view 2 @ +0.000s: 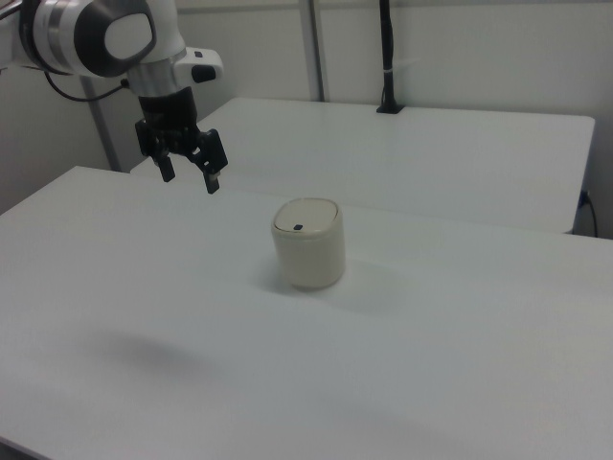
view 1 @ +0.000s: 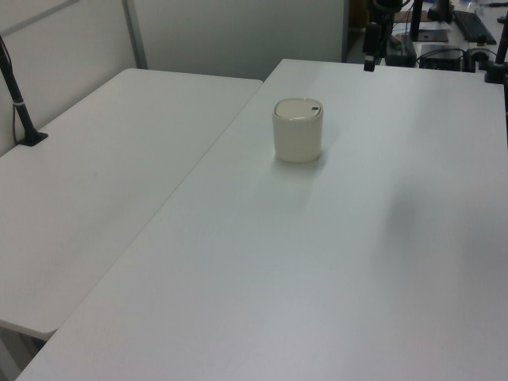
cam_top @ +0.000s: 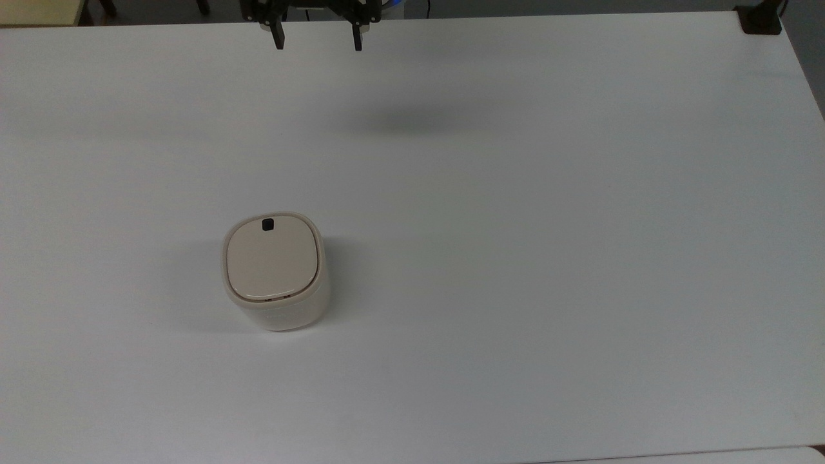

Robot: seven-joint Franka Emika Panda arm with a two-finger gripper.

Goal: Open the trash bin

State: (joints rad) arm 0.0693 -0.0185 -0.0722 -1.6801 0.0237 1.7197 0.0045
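White table (cam_top: 515, 258) is sitting bare around the target, so you're getting plenty of free room on every side. Nearest the top view's camera, the trash bin (cam_top: 276, 273) is standing upright, left of centre in the top view, lid (cam_top: 271, 258) lying flat and shut. Its black button (cam_top: 267, 224) is facing the far edge, toward the arm's side.

Further back, the gripper (cam_top: 316, 35) is hanging high over the far table edge, fingers spread apart, holding nothing, well apart from the bin.

My read: you're in the approach. Bring the tool down over the button, not the lid centre. Consider pinching the fingers together first so one tip is landing squarely on that small square. Press straight down; any sideways push is likely skating the light bin across the smooth top.

Second table (view 2: 431, 153) is sitting beyond in the right view, with a black post (view 2: 387, 57) on it, both clear of your path.
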